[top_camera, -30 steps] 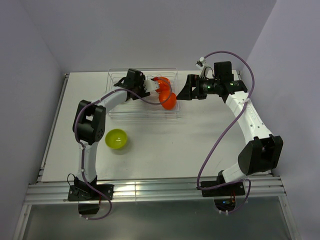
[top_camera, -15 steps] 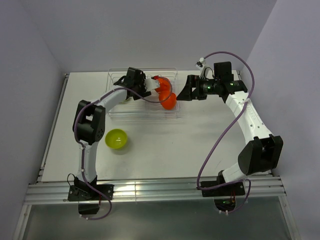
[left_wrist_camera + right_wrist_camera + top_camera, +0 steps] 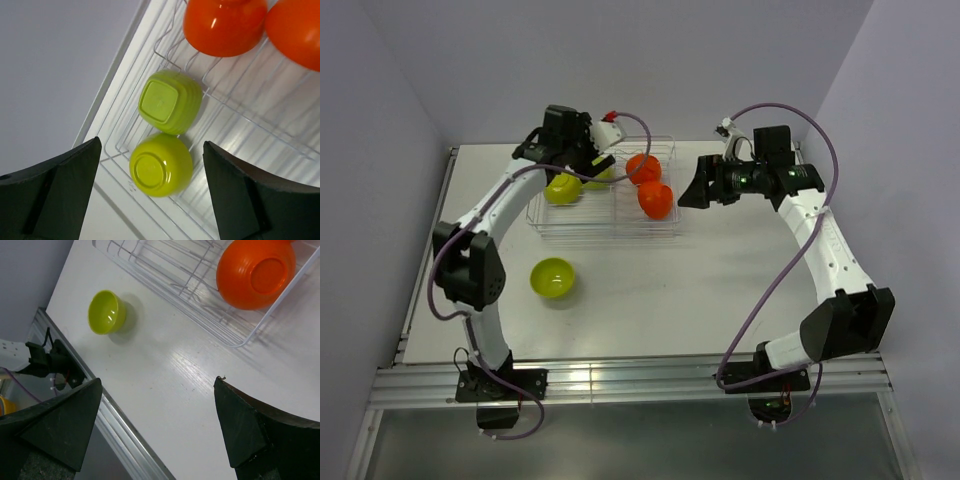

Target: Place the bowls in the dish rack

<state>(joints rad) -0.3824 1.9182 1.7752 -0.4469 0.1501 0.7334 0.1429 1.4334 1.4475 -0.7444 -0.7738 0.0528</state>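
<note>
The left gripper [image 3: 151,147] hangs with its jaws wide apart and empty above the left end of the dish rack [image 3: 605,215]. There a squarish green bowl [image 3: 170,102] and a round green bowl [image 3: 161,165] lie upside down, side by side. Two orange bowls [image 3: 656,199] sit further right in the rack. The right gripper [image 3: 156,385], also spread and empty, hovers just right of the rack. Another lime bowl [image 3: 552,277] stands upright on the counter [image 3: 650,300], lower left in the top view.

Rack [image 3: 610,222]: two green bowls [image 3: 563,188] fill the left end, two orange bowls [image 3: 655,199] the right half; narrow gap between the pairs, bare wire along the near side. Lone green bowl [image 3: 552,277] on open table [image 3: 660,290], left arm [image 3: 470,275] just beside it, other sides free.
</note>
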